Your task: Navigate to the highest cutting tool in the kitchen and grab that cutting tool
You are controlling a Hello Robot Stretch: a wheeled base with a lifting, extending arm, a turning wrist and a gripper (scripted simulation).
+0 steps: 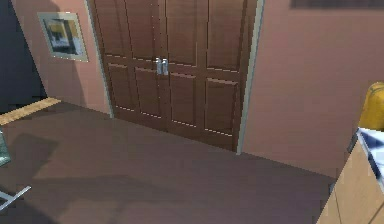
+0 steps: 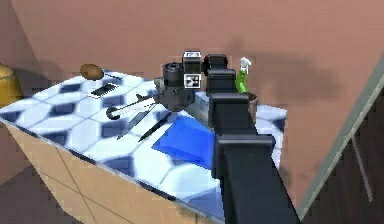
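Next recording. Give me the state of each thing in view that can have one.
Double doors: shut.
Framed picture: hanging on the wall.
Green spray bottle: upright on the countertop.
Slim dark utensils: lying flat on the countertop.
Blue flat piece: lying flat.
Gripper: by the utensils; cannot tell whether it holds anything.

doors (image 1: 170, 70): tops cut by upper edge | yellow object (image 1: 374, 105): cut by right edge, unidentifiable | green bottle (image 2: 243, 75): lower part hidden behind arm (image 2: 240, 140) | blue flat thing (image 2: 185, 140): right side hidden by arm | gripper (image 2: 135, 103): thin dark items (image 2: 150, 128) on the counter by it too small to name; cannot tell whether it holds anything
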